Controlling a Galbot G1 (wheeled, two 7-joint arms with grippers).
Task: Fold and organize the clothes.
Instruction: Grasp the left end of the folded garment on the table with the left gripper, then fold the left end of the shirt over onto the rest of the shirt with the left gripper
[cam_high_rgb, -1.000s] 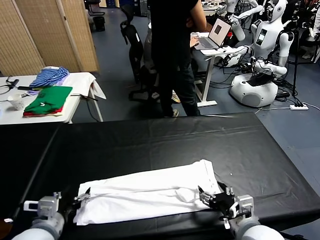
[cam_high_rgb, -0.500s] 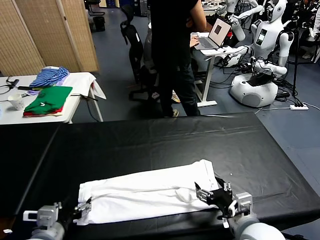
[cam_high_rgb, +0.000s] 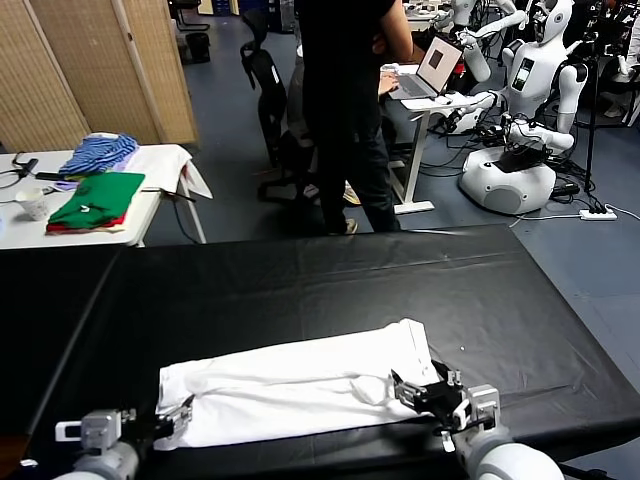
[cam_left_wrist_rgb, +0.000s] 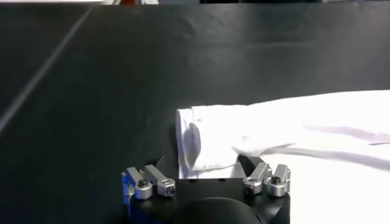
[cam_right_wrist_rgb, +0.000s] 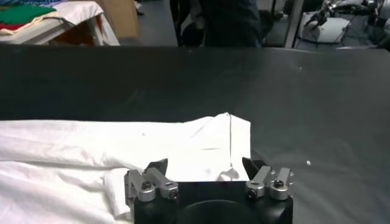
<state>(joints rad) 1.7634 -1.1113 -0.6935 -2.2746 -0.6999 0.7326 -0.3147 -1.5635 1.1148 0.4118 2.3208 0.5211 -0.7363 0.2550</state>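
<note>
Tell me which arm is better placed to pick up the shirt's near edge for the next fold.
Likely the left. The right gripper, open, sits over the T-shirt at its right end. The left gripper, also open, is lower, at the left end, with the cloth's edge between its fingers.

My left gripper now sits lower and nearer the table's near edge than a second ago, still at the T-shirt's left end, with the cloth's edge between its jaws. The T-shirt's left end now lies flatter and narrower, its lower corner drawn in. My right gripper has crept slightly farther over the T-shirt's right end, its jaws spread, and the cloth there bunches a little more.
</note>
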